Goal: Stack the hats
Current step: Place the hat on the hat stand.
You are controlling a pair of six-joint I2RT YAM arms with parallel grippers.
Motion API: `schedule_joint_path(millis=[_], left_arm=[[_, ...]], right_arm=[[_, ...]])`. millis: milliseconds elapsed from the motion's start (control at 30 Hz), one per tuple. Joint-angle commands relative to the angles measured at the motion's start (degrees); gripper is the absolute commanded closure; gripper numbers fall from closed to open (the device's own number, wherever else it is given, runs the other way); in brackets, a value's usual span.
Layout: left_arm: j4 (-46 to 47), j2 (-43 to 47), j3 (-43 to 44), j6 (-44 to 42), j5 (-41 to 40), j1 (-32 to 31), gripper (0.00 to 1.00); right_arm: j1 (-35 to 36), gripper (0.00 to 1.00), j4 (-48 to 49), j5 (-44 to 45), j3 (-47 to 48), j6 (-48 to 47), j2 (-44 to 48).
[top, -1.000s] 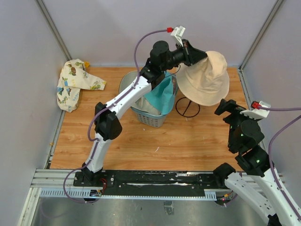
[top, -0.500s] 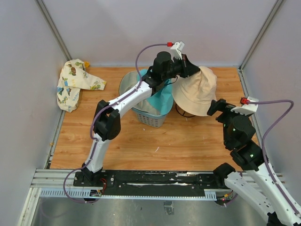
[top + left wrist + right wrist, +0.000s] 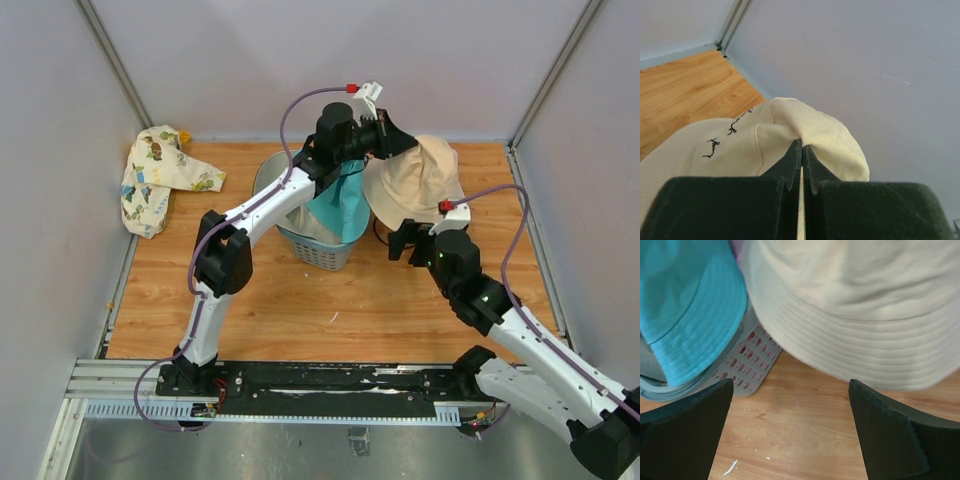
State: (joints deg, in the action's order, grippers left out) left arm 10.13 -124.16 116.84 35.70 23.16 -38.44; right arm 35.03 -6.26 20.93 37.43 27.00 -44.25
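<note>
Left gripper [image 3: 801, 150]: pinching the crown of the beige hat [image 3: 418, 178], jaws clamping fabric.
Right gripper [image 3: 790, 432]: gaping wide, pointing at the beige brim.
Held hat: hanging just beside the basket [image 3: 312, 250].
Teal hat [image 3: 342, 205]: draping over the basket rim.

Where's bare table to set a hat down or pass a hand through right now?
Free: the wide wood strip of the table between the basket and the front rail, and the patch between the cartoon cloth and the left arm. Crowded: back centre-right, where teal hat, beige hat, left gripper and open right gripper bunch together.
</note>
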Motion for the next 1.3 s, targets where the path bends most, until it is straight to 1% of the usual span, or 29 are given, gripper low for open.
schedule_joint_path(millis=[0,33,100,267,467,633,800,1000,1267], left_arm=[[-1.7,0.2,2.3,-0.6,3.4,0.7,0.99],[-2.3,-0.1,2.6,-0.9,4.0,0.8,0.99],[-3.4,-0.4,3.1,-1.7,5.2,0.9,0.99],[-4.9,0.4,1.9,-3.2,7.2,1.9,1.0],[-4.5,2.9,-2.6,-4.0,9.4,3.0,0.99],[-7.6,4.7,-4.2,-7.0,10.2,3.8,1.0],[-9.1,6.2,-5.5,-8.7,10.3,4.5,0.99],[-10.6,6.8,-6.1,-10.1,10.6,5.8,0.99],[-10.8,6.7,-6.7,-10.0,13.9,8.8,0.99]], right_arm=[[5.1,0.01,5.9,0.6,-0.5,2.0,-4.1],[5.7,0.0,6.6,0.8,-0.5,2.1,-5.9],[6.6,0.02,8.8,0.7,-0.7,2.4,-8.3],[7.6,0.12,13.3,-0.3,0.0,2.4,-14.6],[7.8,0.25,17.4,-2.1,3.4,1.5,-23.5],[7.7,0.3,19.9,-3.9,7.0,0.2,-30.5],[7.7,0.3,22.1,-7.0,11.2,-2.3,-35.9],[7.7,0.27,22.2,-11.5,17.0,-5.3,-43.0],[8.3,0.22,22.9,-16.2,23.9,-8.8,-51.6]])
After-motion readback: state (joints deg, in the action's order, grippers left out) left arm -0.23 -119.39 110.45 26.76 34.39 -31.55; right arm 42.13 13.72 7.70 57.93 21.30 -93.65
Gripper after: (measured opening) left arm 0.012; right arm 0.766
